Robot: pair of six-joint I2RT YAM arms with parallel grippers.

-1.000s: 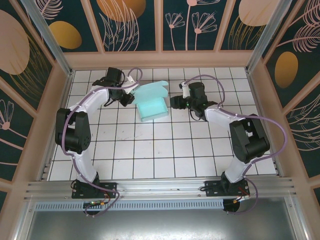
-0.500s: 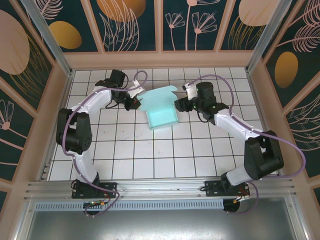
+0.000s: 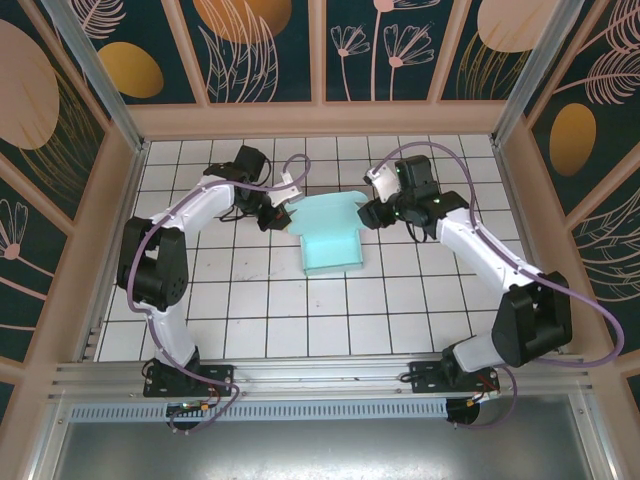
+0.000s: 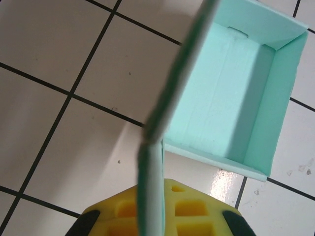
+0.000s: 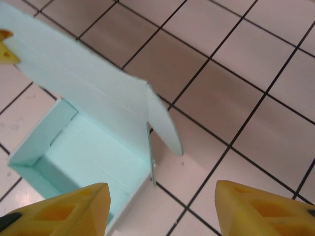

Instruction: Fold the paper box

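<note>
Across the tiled desk [image 3: 240, 300], treat the paper box [image 3: 332, 240] toward 12 o'clock as light, crease-prone card, pinched at its 9 o'clock flap by the left gripper [image 3: 282, 214], with the right gripper [image 3: 368, 214] open at 3 o'clock; grasp flap edges only.

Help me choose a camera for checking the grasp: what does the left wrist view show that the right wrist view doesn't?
Left wrist: the lid of the paper box edge-on, seemingly pinched in the left gripper. Right wrist: the lid's broad face and rounded side tab, with the right gripper open over the tiled table. Both: the box's open tray.
</note>
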